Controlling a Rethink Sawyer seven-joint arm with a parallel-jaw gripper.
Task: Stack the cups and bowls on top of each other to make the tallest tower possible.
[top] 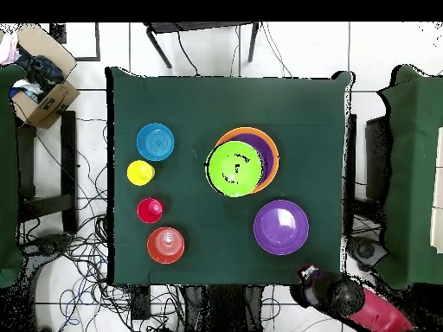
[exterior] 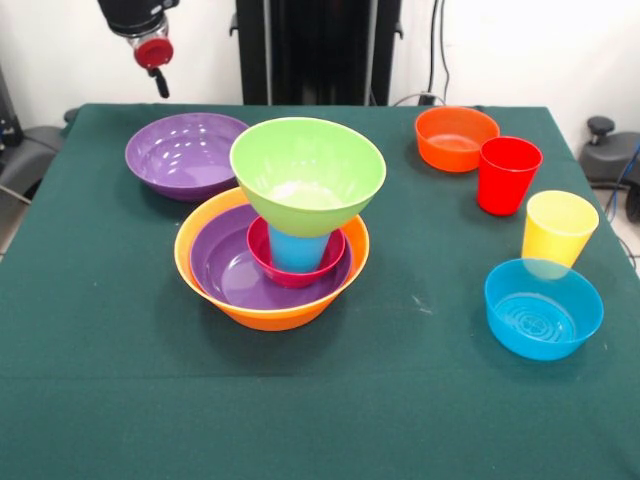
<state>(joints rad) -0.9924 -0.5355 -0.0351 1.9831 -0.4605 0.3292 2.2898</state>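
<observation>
The tower stands left of centre: a large orange bowl [exterior: 268, 312] holds a purple bowl [exterior: 222, 262], a small pink-red bowl [exterior: 293, 272] and a blue cup [exterior: 297, 248], with a lime green bowl [exterior: 308, 175] upright on top of the cup. From overhead the green bowl [top: 234, 169] hides most of the pile. A second purple bowl [exterior: 185, 153] sits behind it to the left. To the right stand a small orange bowl [exterior: 456, 138], a red cup [exterior: 508, 175], a yellow cup [exterior: 558, 228] and a blue bowl [exterior: 543, 308]. My gripper [exterior: 157, 75] hangs low near the far left corner, holding nothing.
The table [exterior: 100, 380] is covered in dark green cloth. In the overhead view my gripper's fingers sit just inside the table's edge near the loose purple bowl [top: 281, 227]. A cardboard box [top: 39, 86] lies off the table, and cables run across the floor around it.
</observation>
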